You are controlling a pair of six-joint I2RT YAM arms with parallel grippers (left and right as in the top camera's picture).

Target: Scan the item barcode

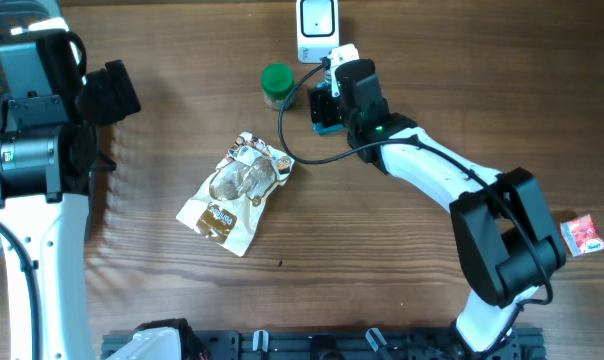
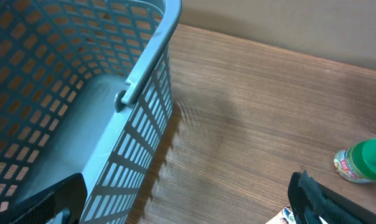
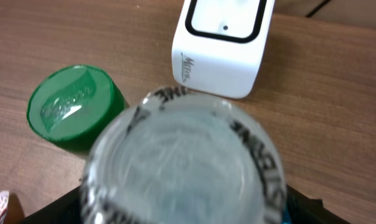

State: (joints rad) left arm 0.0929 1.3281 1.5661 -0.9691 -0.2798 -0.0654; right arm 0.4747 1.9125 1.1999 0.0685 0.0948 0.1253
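Step in hand: presenting item to scanner. Round can sits between right jaws, blurred; clamped or easing off, cannot tell. Scanner just ahead of jaws, green-lidded jar ahead-left. Left jaws wide apart, empty, beside basket. Next move likely calls for turning barcode side toward scanner window.

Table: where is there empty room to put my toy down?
Bare wood lies between the snack bag and the red packet, below the right arm. More lies between the bag and the left arm. Crowded at the top of the overhead view: green-lidded jar, white scanner and right gripper sit close together.
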